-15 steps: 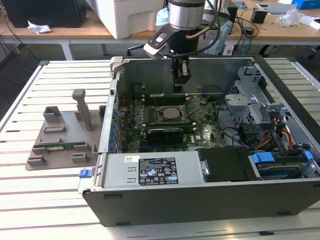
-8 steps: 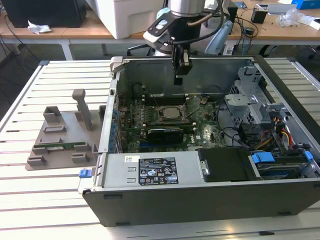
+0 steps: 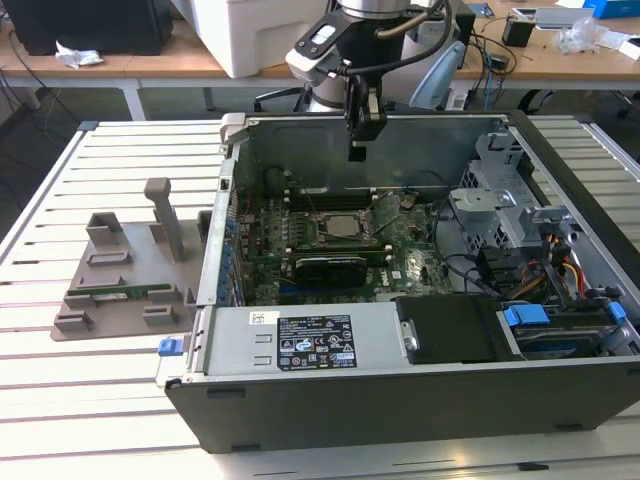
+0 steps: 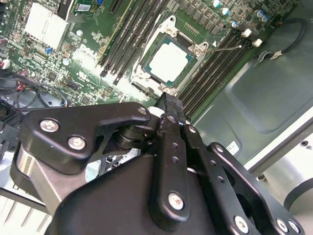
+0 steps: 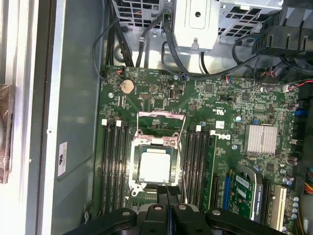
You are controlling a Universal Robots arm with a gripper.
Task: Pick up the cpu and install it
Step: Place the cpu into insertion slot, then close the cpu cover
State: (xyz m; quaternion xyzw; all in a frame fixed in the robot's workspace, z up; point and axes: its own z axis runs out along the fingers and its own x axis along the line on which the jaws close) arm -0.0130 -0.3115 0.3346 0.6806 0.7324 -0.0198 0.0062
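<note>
cpu [image 5: 156, 166] lies flat and square in its socket frame [image 5: 155, 142] on the motherboard [image 5: 220, 103], silver top plate up, thin green rim showing on all sides; seen in both wrist views, and in the second wrist view [image 4: 169, 62] it sits level. The hinged bracket [image 5: 159, 114] stands swung open off the chip, so by the look of it the chip is seated but not clamped down. Memory slots [image 5: 115, 166] run along both sides of the socket. Handling, as judged: light, stiff and thin; the smooth metal top gives little purchase, and the contact side and socket pins beneath are likely delicate, so it should be held by two opposite edges at the green rim and kept level, never pressed or dragged sideways. Gripper [image 5: 167, 192] hangs above the board near one edge of the socket, clear of the chip, nothing in it; fingers [image 5: 172, 198] are pressed together, tips meeting in a line. In the exterior view the gripper [image 3: 357, 150] points straight down into the open computer case [image 3: 420, 400], well above the board. The case lies on its side on a slatted counter [image 3: 60, 400], with a grey holder [image 3: 120, 280] beside it toward the exterior view's left.
</note>
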